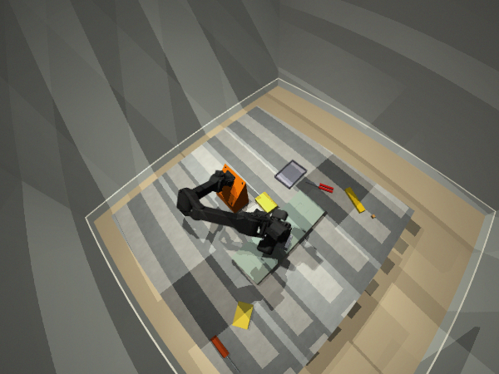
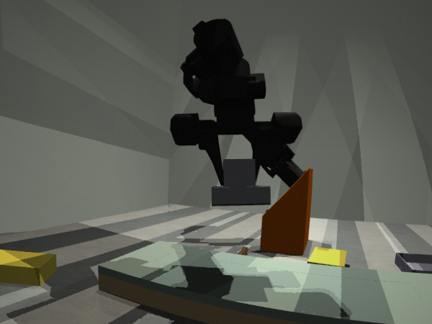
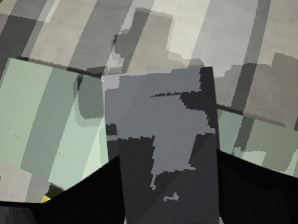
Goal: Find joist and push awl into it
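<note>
My gripper [image 1: 275, 240] [image 2: 239, 177] [image 3: 164, 155] is shut on the grey stud finder [image 2: 240, 196] [image 3: 145, 117], a block with a wider base. It is held level, clearly above the pale green floor panel [image 1: 308, 207] [image 2: 360, 288] [image 3: 47, 107], with a gap under it. The joist is hidden. A brown wooden handle [image 2: 243, 250], apparently the awl's, lies behind the panel; the arm hides it in the top view. The shallow grey tray [image 1: 291, 174] [image 2: 404, 264] stands beyond the panel's far end; no object shows in it in the top view.
An orange wedge mount [image 1: 239, 195] [image 2: 286, 230] stands at the arm's base. A yellow block [image 1: 266, 202] [image 2: 327, 256] lies between mount and panel, another yellow block [image 1: 243, 315] [image 2: 21, 268] off the opposite end. Red-handled tool [image 1: 326, 186], yellow bar [image 1: 355, 199] and orange-handled screwdriver [image 1: 219, 346] lie farther out.
</note>
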Robot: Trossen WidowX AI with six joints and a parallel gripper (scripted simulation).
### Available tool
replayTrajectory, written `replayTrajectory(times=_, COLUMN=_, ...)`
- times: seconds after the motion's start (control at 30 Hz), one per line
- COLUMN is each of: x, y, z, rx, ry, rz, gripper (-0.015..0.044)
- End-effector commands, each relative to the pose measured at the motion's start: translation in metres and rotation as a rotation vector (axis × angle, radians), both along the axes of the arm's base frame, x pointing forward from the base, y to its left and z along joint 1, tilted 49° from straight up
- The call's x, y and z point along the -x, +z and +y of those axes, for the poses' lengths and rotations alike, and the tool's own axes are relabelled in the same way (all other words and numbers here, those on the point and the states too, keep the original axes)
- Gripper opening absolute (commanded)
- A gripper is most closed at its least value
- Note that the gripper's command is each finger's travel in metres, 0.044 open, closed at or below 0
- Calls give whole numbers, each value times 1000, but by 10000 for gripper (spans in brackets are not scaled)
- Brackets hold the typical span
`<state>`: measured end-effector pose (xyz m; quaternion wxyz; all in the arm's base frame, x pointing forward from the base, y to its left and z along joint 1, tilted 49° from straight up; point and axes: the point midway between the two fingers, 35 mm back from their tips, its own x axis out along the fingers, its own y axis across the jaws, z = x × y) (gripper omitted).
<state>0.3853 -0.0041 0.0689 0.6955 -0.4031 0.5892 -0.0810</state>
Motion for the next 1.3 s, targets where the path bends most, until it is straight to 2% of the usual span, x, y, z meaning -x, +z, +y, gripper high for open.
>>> replayTrajectory(times=0.0, x=-3, y=-24, z=36, rx=-24, ry=92, rz=57, gripper=0)
replayTrajectory(times=0.57, x=37, y=-129, z=145, rx=-54, ry=380, rz=329, gripper=0)
replayTrajectory(times=0.93, x=90, y=-195, z=196, rx=-41, ry=545, rz=510, gripper=0)
replayTrajectory(times=1.27, x=151, y=-252, z=222, rx=-5, ry=678, rz=675, gripper=0)
